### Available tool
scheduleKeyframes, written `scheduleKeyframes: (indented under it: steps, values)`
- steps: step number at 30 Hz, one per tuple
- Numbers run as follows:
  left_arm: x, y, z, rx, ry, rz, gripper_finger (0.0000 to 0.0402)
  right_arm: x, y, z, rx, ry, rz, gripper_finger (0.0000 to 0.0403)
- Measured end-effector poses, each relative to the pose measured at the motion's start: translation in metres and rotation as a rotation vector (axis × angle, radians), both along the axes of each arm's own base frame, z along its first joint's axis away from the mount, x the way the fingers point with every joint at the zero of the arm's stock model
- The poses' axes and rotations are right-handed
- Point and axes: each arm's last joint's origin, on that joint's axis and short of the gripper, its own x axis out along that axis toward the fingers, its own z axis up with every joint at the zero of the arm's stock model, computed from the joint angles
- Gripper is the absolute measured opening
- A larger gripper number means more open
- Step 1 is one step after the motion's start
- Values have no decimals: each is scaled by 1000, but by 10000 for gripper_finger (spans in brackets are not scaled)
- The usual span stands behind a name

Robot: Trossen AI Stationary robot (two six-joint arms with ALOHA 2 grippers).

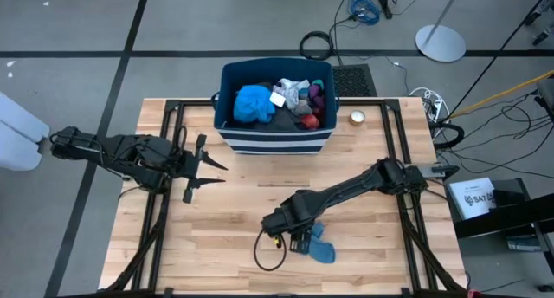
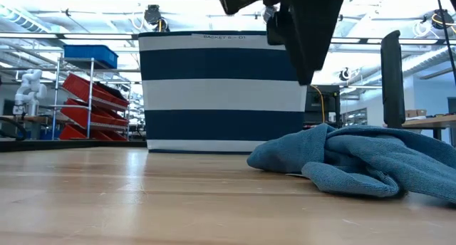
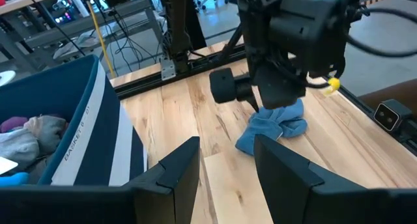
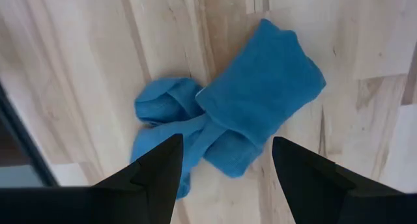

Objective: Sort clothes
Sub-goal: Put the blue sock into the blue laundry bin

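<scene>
Navy fabric with white stripes makes up your bin (image 1: 275, 133) at the tabletop's (image 1: 234, 211) far edge; it holds a bright blue top (image 1: 254, 104), white and grey pieces and something maroon. Its rim reads "BASKET", the rest too small to read. Your right gripper (image 4: 225, 162) hangs jaws apart just above a blue sock (image 1: 318, 244) lying near the front edge. Your left gripper (image 1: 218, 172) waits, jaws apart, left of the bin.
</scene>
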Motion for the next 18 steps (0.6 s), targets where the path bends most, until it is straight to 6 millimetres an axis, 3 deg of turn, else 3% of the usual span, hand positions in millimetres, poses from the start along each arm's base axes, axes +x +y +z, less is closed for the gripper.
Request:
scheduleKeyframes:
  steps: [7,15,18]
  values:
    - [0,0,0,0,1,0,155,1,-1,-22,-36,15,18,224]
    - [0,0,0,-2,1,1,155,-14,-11,-89,-55,117,6,224]
    - [0,0,0,-2,0,1,155,-18,-15,-102,-5,107,-1,224]
